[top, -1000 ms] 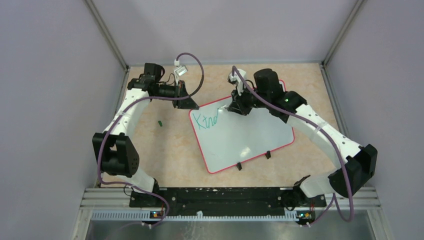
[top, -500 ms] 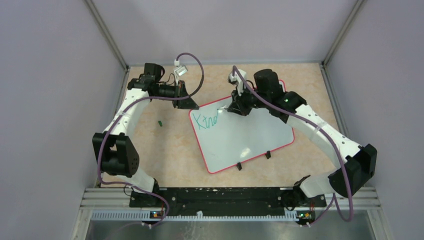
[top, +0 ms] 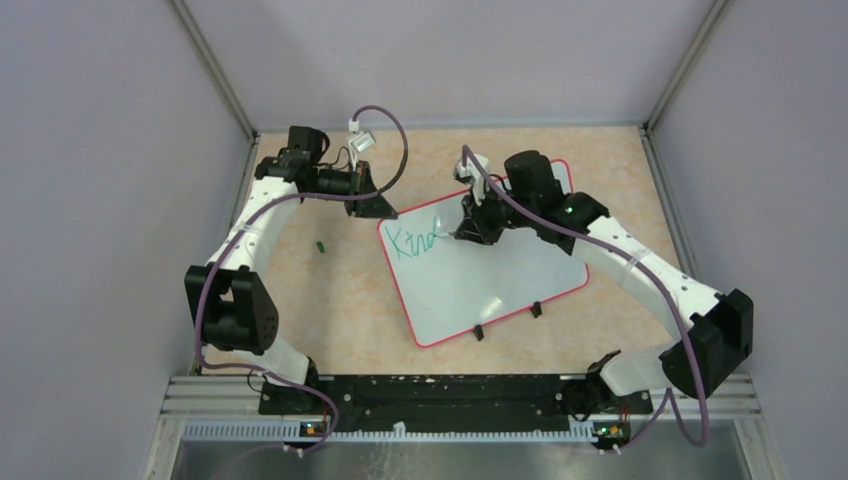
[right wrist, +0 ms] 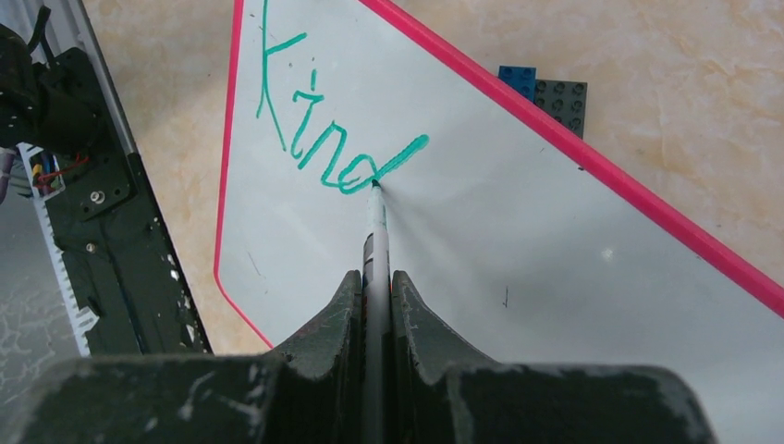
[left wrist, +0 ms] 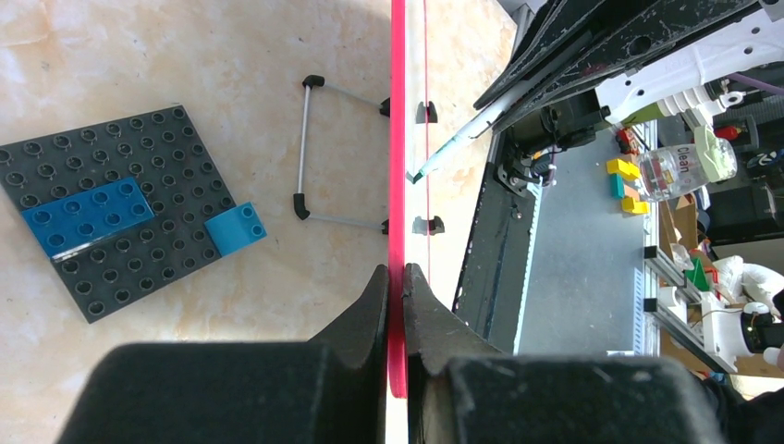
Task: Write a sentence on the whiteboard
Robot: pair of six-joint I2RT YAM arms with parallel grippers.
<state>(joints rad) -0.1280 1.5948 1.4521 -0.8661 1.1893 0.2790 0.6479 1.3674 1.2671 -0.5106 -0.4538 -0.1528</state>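
The whiteboard (top: pixel 500 275) lies slanted across the middle of the table, its red-pink rim (left wrist: pixel 398 139) seen edge-on in the left wrist view. My left gripper (top: pixel 383 210) is shut on that rim at the board's far left corner, one finger on each face (left wrist: pixel 396 270). My right gripper (top: pixel 470 228) hangs over the board's far part, shut on a white marker (right wrist: pixel 376 231) that runs out between its fingers (right wrist: pixel 374 275). The marker's tip touches the board at the foot of the last letter. Of the sentence, teal-green lettering (right wrist: pixel 319 139) reads "Kind" near the left corner (top: pixel 412 241).
A dark grey plate with blue bricks (left wrist: pixel 111 208) lies under the board, next to a wire stand (left wrist: pixel 310 148). Two black clips (top: pixel 478 332) sit on the board's near edge. A small green piece (top: pixel 320 245) lies on the table to the left.
My right gripper has shifted slightly left and nearer with the marker, its tip staying at the end of the lettering. The left gripper and the board have not moved.
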